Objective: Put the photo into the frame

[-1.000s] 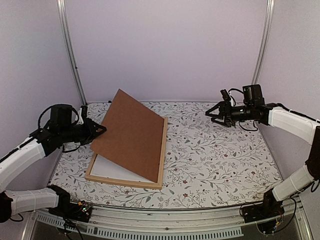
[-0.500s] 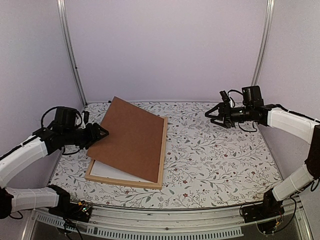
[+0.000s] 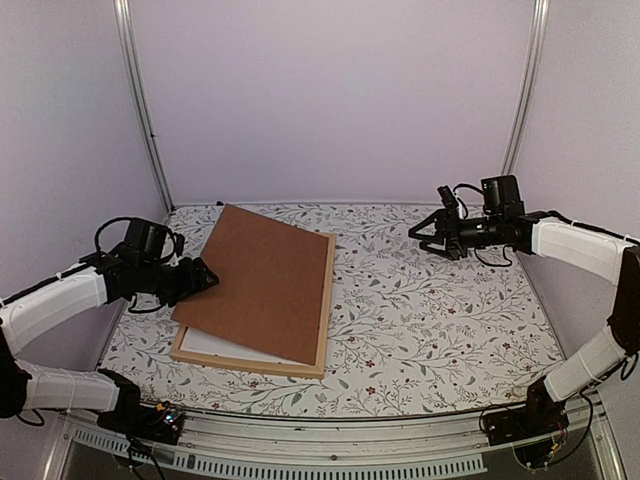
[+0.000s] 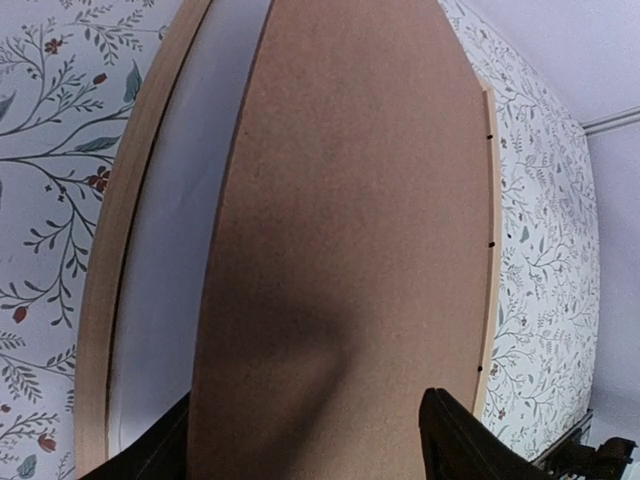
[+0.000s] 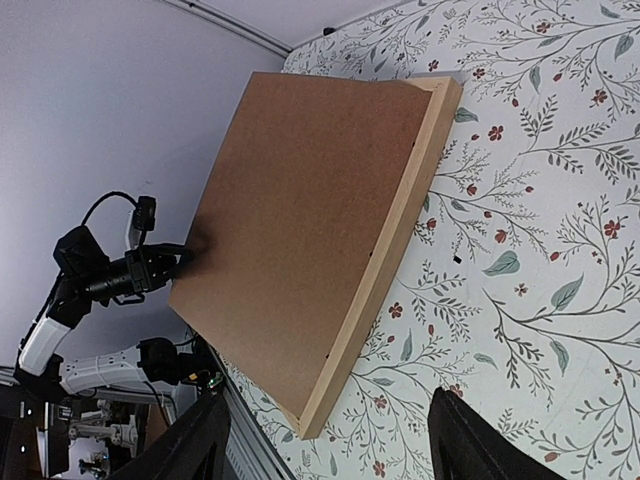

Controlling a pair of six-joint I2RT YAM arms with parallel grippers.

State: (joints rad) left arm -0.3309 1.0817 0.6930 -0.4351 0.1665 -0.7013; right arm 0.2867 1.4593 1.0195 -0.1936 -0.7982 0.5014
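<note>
The frame (image 3: 251, 364) lies flat on the flower-patterned table (image 3: 430, 320), left of centre in the top view, its light wood strips showing along the lower and right sides. A brown backing board (image 3: 265, 280) lies over it at a slant: the board's right edge sits down against the frame's right strip, while its left edge rides higher and hangs out past the frame's left strip. A white sheet (image 3: 225, 343) shows inside the frame under the board's lower edge; what it is cannot be told. The left gripper (image 3: 200, 278) is at the board's left edge, and the right gripper (image 3: 425, 232) hangs in the air at the upper right, well apart from the frame. In the left wrist view the board (image 4: 340, 250) fills the middle, with the white sheet (image 4: 165, 250) and a frame strip (image 4: 105, 300) to its left; the left gripper (image 4: 305, 420) stands wide, one finger in each bottom corner, the board's near edge between them without a pinch. In the right wrist view the board (image 5: 300, 210) and frame (image 5: 390, 260) lie at centre left, and the right gripper (image 5: 325, 400) is spread wide with nothing held.
</note>
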